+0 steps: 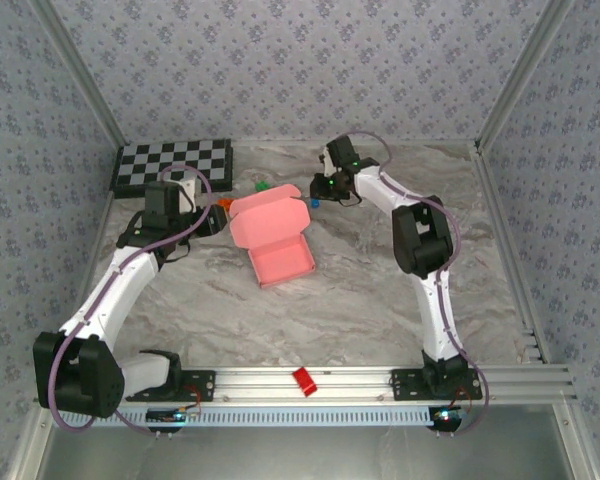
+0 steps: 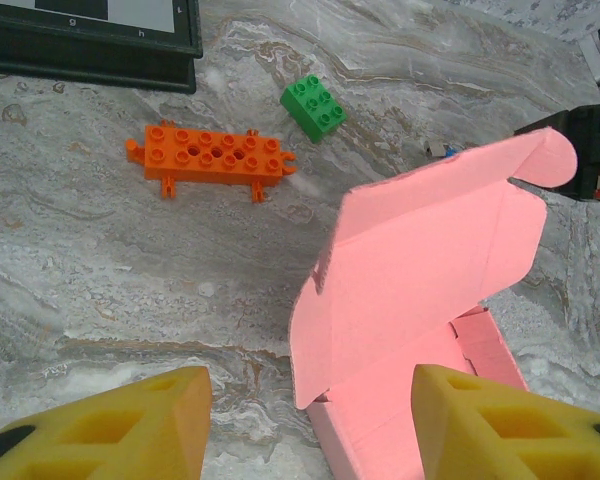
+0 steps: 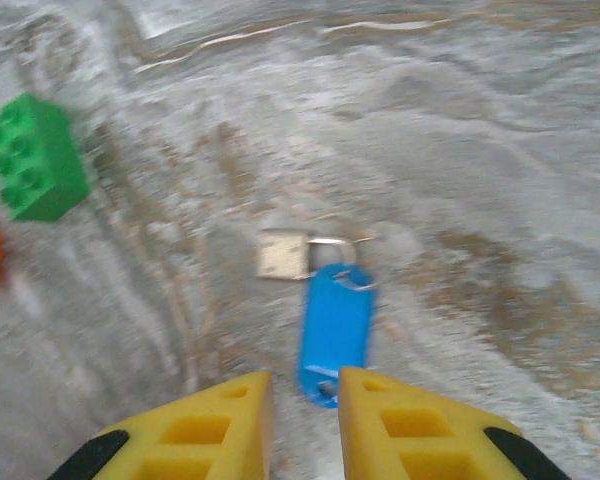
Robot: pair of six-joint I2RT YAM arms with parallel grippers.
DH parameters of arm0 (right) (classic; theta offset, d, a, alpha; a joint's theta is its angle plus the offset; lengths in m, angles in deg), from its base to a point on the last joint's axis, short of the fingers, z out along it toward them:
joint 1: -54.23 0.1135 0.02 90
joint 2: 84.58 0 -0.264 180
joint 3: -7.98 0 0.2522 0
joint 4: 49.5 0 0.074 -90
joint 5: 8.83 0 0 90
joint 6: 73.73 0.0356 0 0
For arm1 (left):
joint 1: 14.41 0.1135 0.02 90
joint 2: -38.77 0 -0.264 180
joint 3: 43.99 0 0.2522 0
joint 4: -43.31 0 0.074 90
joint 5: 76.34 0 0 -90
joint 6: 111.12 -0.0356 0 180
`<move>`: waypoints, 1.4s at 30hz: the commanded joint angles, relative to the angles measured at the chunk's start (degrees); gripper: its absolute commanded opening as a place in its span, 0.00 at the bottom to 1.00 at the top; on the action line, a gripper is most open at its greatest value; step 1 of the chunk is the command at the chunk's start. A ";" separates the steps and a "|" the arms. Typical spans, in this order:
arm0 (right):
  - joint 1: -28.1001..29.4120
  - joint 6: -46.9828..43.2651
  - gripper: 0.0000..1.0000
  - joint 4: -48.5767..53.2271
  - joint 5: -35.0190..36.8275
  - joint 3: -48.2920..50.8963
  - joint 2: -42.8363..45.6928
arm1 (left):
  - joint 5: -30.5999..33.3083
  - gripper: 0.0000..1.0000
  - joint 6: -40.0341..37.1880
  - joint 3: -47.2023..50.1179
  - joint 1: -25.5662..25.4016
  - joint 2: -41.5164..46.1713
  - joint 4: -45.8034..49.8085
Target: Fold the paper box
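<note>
Tray [image 1: 283, 262] looks done, we reckon, on the paper box [image 1: 271, 240] mid-table, but its lid [image 1: 265, 218] at 11 o'clock stands open; left gripper [image 2: 310, 400] partly open and empty, right gripper [image 3: 305, 385] narrow, holding nothing.

Soft, even, bright light; only faint shadows. The right wrist view is blurred, smearing the green plastic brick [image 3: 35, 155] at upper left; the left wrist view is sharp.

The left arm reached forward, the left tool [image 2: 308, 378] partly open. The right arm folded at its elbow, the right tool [image 3: 303, 380] pointed down, jaws narrowly parted.
</note>
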State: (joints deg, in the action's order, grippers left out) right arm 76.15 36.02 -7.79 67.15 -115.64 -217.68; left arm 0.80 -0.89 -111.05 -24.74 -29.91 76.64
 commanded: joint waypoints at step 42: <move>-1.92 9.48 0.30 4.57 -5.75 -14.74 -13.25 | -0.41 0.55 -0.88 1.71 0.40 1.54 0.47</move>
State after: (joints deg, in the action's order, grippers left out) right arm 73.48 46.29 -6.57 60.73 -128.60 -229.13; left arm 0.82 -1.09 -109.80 -24.63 -29.85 76.67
